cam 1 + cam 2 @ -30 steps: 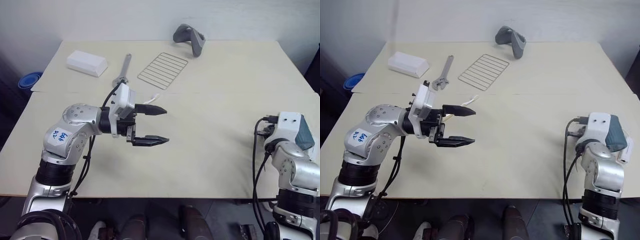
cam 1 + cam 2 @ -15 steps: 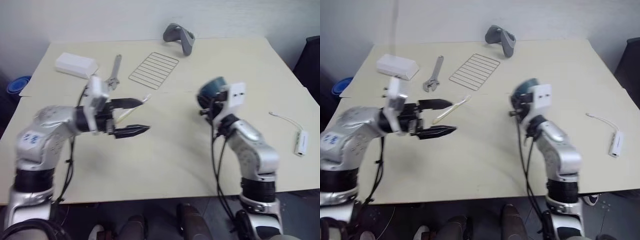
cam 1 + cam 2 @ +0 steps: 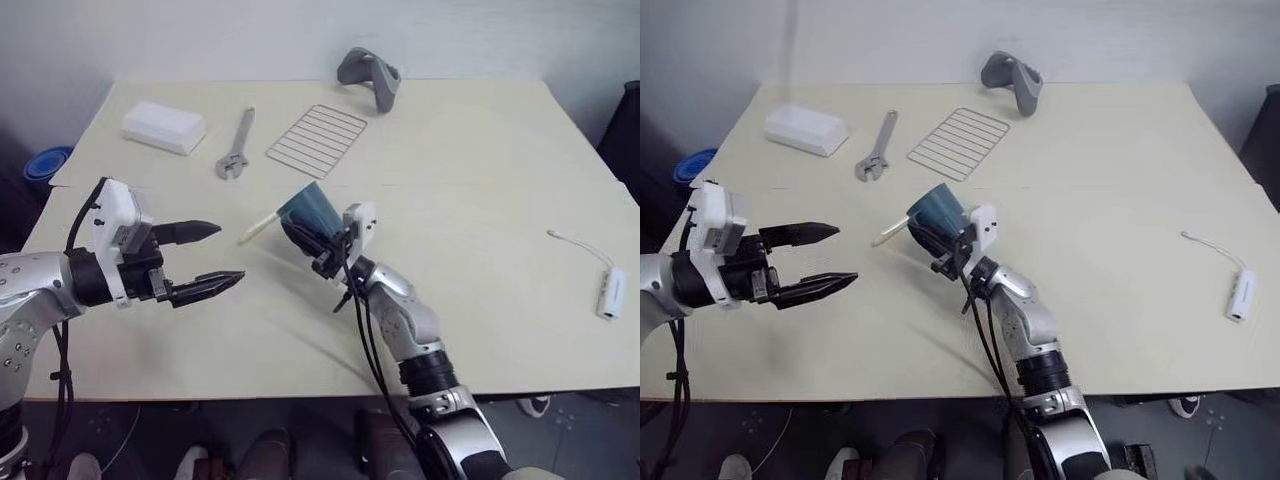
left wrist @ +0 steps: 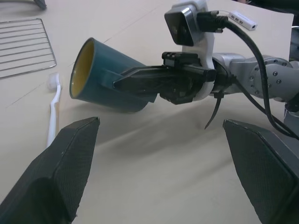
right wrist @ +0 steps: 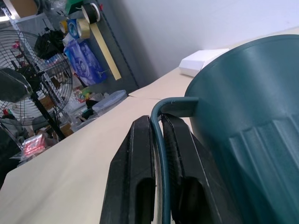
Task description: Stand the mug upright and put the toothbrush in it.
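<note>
- Swung in from the table's right edge to its middle since a second ago: right gripper [image 5: 156,196], with the mug [image 3: 308,210] now carried along; left gripper [image 3: 205,257] drawn back toward the table's left side.
- Clamped tight on the mug's thin loop handle [image 5: 159,140], one black finger on each side of it; mug body beyond the fingertips, off the table [image 3: 480,200], tipped on its side with the yellow mouth facing away from the robot and toward its left.
- Spread wide and empty on the left, two black fingers [image 4: 70,172] pointing toward the mug from well apart.
- Lying flat on the table just beside and below the mug's mouth: the toothbrush [image 4: 53,112], bristle head toward the wire rack [image 3: 322,139].
- Further out: wrench [image 3: 236,145], white box [image 3: 164,126], grey gadget [image 3: 371,77], white adapter with cable [image 3: 606,294].
- Risks, as a judgement: pivoting of the mug about the narrow handle pinch while being righted; a tilted set-down and toppling; knocking the toothbrush away when lowering so close to it.
</note>
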